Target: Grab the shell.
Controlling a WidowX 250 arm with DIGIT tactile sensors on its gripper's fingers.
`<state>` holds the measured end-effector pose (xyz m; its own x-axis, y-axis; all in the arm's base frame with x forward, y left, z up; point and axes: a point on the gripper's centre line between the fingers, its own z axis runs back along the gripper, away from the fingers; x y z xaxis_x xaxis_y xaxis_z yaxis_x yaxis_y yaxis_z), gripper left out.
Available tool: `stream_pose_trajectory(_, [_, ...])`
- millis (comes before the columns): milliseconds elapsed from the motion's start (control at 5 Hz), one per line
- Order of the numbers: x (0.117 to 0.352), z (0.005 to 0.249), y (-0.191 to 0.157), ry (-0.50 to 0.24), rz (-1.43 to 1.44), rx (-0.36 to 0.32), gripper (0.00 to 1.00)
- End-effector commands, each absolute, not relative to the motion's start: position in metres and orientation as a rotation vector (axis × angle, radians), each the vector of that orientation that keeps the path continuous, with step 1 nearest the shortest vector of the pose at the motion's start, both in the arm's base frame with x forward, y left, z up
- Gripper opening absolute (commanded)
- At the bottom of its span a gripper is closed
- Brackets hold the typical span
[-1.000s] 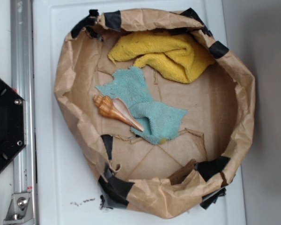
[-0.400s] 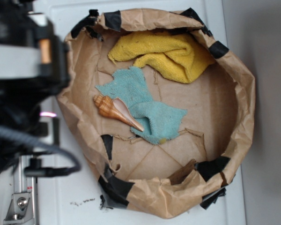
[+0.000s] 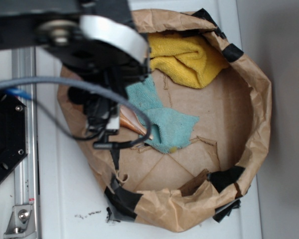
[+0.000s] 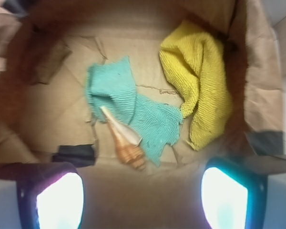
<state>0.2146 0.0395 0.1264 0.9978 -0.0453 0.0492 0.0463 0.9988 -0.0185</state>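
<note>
While the arm [image 3: 97, 55] covers the paper basket's [image 3: 259, 119] left side, only the shell's [image 3: 135, 125] tail shows beside the teal cloth [image 3: 167, 124]. From the wrist, the shell [image 4: 123, 139] overlaps the teal cloth [image 4: 119, 98], and the end effector [image 4: 143, 198] is spread open above.

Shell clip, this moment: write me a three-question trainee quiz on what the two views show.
1. True or false: the gripper is already shut on the shell.
2. The shell lies partly on which cloth? A. the yellow cloth B. the teal cloth C. neither
3. Fill in: the cloths and shell sit inside a taped brown ____ basin.

Key
1. False: in the wrist view both fingers stand wide apart, short of the shell.
2. B
3. paper
</note>
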Motion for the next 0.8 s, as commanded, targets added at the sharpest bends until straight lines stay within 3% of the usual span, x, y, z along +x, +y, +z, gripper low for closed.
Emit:
stream_pose_trajectory(0, [0.225, 0.079, 0.004, -0.031, -0.152, -0.079, 1.0])
stream_pose_trajectory(200, [0.219, 0.056, -0.018, 0.065, -0.209, -0.043, 1.0])
stream_pose_trajectory(400, [0.226, 0.023, -0.027, 0.213, -0.274, -0.044, 1.0])
stream_pose_trajectory(600, [0.225, 0.016, -0.025, 0.268, -0.211, -0.016, 1.0])
